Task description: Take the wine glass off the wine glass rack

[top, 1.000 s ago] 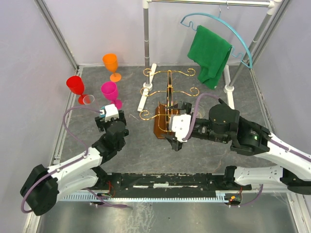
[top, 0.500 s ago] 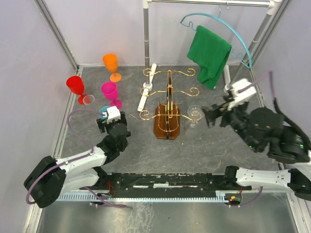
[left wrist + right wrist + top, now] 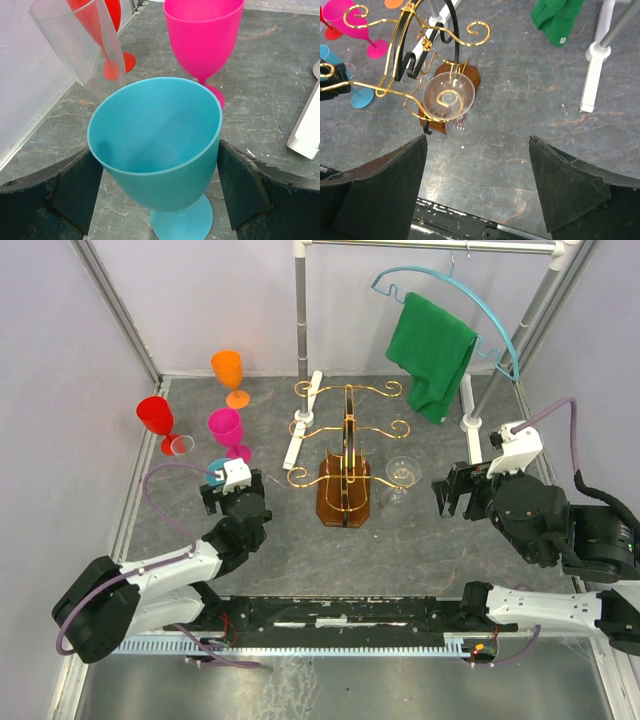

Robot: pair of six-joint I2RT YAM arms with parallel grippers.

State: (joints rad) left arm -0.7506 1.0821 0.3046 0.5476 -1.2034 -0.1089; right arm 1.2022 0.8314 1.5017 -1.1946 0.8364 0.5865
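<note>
Right wrist view: my right tool (image 3: 477, 145) hung wide apart above the grey surface (image 3: 535, 100), its two dark fingers (image 3: 380, 185) low in the corners of the frame and nothing between them. Just ahead of it was the wine glass (image 3: 462, 127), clear, at the curled tip of a lower gold arm on the right-hand side of the wine glass rack (image 3: 343, 502). One gold curl showed through the glass's round top. From these angles I could not tell whether the glass hung free or touched the surface. From the top camera, the tool was level with the glass and a little apart from it, to the right, with the rack's brown wooden base beyond.

My left tool (image 3: 160, 165) sat on the far side of the rack with a teal goblet (image 3: 155, 130) between its fingers, one pad at each side of the bowl. I could not tell whether they pressed it or only flanked it. The goblet's foot looked down on the surface. Just past it were a pink goblet (image 3: 202, 35), a tilted clear tumbler (image 3: 65, 35) and a red goblet (image 3: 127, 62) behind that. An orange goblet (image 3: 229, 370) stood further back, near the wall.

A green towel (image 3: 432, 350) hung from a blue hanger (image 3: 500, 340) on the grey rail (image 3: 300, 320) at the rear.
</note>
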